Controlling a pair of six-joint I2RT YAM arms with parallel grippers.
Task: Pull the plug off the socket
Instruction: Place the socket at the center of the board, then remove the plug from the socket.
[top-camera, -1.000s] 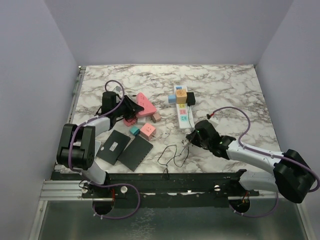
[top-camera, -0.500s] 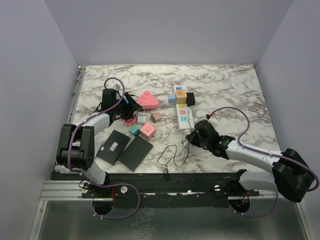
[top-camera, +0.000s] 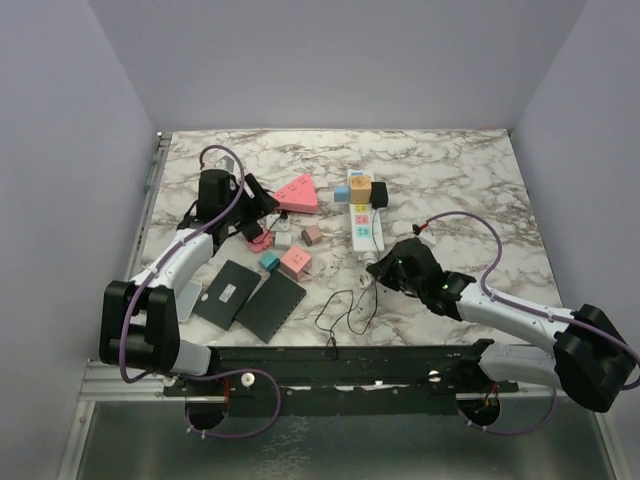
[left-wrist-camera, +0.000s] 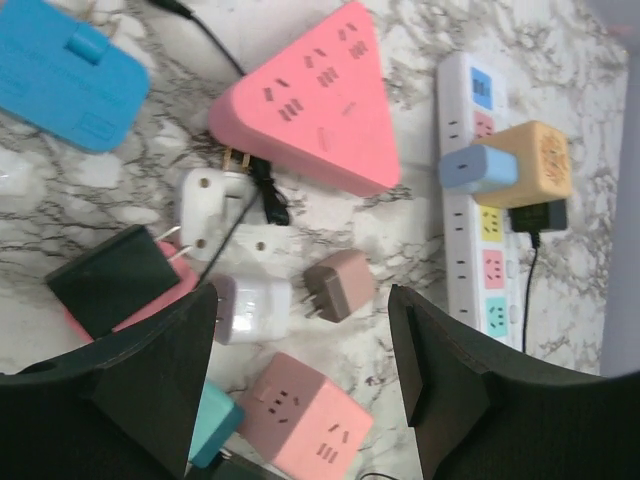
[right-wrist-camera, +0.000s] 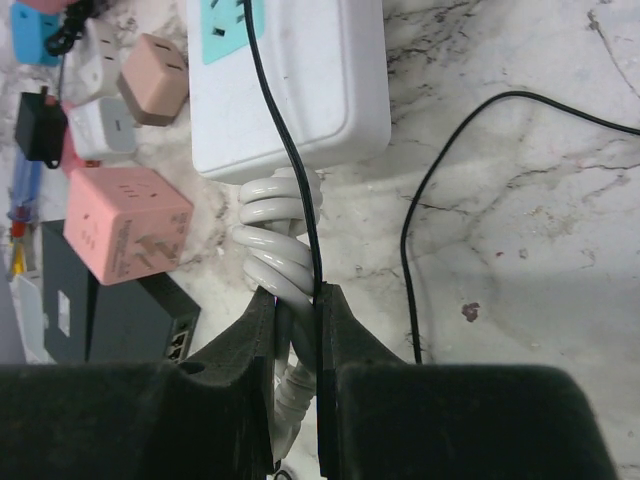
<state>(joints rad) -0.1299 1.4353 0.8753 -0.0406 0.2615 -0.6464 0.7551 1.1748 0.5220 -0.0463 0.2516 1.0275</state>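
Currently socket (left-wrist-camera: 460, 240) holds plugs (left-wrist-camera: 530, 160) (three); left end effector (left-wrist-camera: 300, 330) open, right end effector (right-wrist-camera: 297, 305) pinching cord (right-wrist-camera: 272, 250).

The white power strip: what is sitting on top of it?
An orange cube with a light blue block against it, and a black plug with a cord. Outlets beneath them are hidden.
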